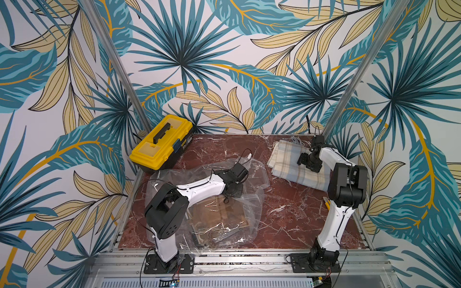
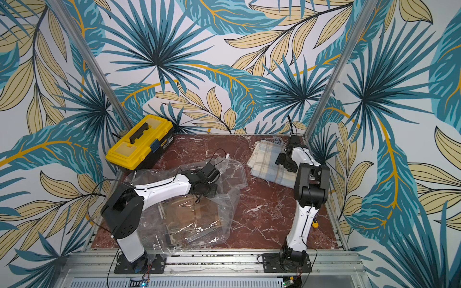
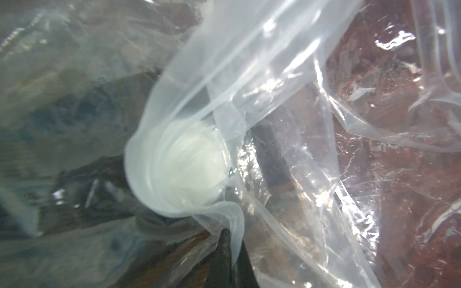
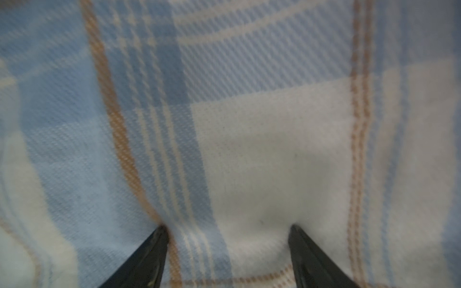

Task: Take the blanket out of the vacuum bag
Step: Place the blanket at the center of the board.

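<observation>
The blue, cream and tan plaid blanket (image 1: 287,167) (image 2: 264,162) lies folded on the table at the back right, outside the bag. My right gripper (image 1: 302,159) (image 4: 228,227) stands open, both fingertips pressed down into the blanket (image 4: 249,124). The clear, crumpled vacuum bag (image 1: 224,217) (image 2: 199,222) lies at the front left. My left gripper (image 1: 232,191) (image 3: 230,235) is shut on a fold of the bag's film (image 3: 274,74), close to its white round valve (image 3: 194,169).
A yellow and black toolbox (image 1: 162,144) (image 2: 139,147) stands at the back left corner. Something flat and brownish (image 1: 217,214) shows through the bag. A small yellow-tipped thing (image 1: 326,203) lies by the right arm, near the table's right edge.
</observation>
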